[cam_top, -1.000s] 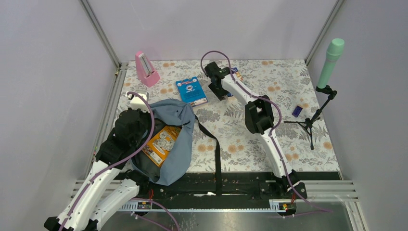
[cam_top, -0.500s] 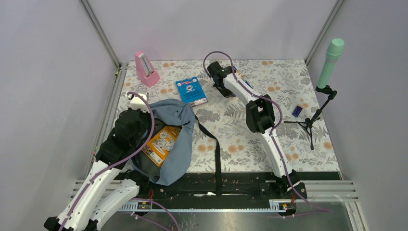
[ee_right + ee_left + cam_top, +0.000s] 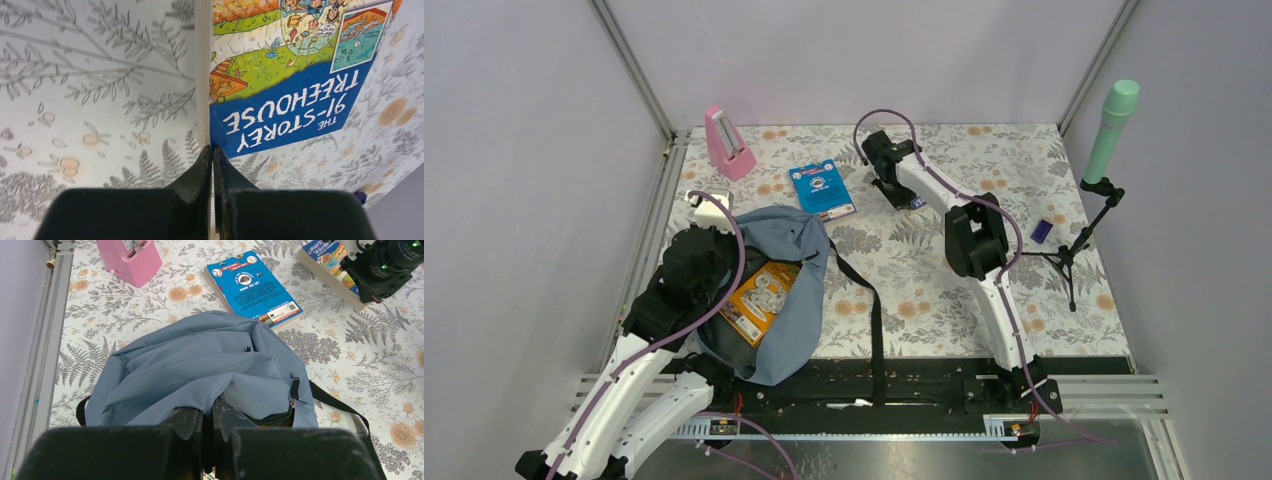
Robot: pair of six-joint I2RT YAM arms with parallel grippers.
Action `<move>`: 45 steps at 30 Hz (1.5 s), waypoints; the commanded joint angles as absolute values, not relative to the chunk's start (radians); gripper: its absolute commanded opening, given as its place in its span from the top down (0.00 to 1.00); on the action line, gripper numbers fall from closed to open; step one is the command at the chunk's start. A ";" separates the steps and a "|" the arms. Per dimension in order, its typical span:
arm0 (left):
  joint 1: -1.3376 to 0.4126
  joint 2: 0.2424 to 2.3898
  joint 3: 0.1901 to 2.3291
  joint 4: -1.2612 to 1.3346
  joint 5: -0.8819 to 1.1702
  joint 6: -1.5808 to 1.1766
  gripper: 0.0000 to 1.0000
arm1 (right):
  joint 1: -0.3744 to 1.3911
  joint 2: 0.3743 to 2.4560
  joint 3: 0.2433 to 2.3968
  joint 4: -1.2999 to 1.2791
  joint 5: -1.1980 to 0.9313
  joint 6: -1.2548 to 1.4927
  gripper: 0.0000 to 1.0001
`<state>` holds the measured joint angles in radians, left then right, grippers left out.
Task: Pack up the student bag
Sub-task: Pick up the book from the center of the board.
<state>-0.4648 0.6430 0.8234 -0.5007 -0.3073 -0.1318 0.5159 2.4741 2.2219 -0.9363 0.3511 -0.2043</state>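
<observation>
student bag [image 3: 792, 300] sits near-left on the counter [image 3: 924, 290], right in front of the left arm, mouth open, orange packet [image 3: 762, 292] inside. left gripper [image 3: 209, 409]: jaws closed, pinching the bag's fabric rim. right gripper [image 3: 211, 150]: jaws closed tight, tips against the Treehouse book [image 3: 300, 75] edge, far centre; can't tell if it's pinched.

Left pincer [image 3: 207, 412] and right pincer [image 3: 212, 150] both closed.
</observation>
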 commanded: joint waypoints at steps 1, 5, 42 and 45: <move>-0.459 0.621 0.836 -0.373 -0.324 -0.130 1.00 | 0.528 2.348 2.098 -0.985 0.240 -0.134 1.00; -0.459 0.617 0.835 -0.373 -0.323 -0.130 1.00 | 0.546 2.220 1.867 -0.890 0.202 -0.091 1.00; -0.459 0.640 0.833 -0.377 -0.351 -0.123 1.00 | 0.767 1.894 1.264 -0.647 0.420 0.100 0.30; -0.459 0.643 0.832 -0.375 -0.351 -0.123 1.00 | 0.759 1.904 1.241 -0.648 0.453 0.122 0.31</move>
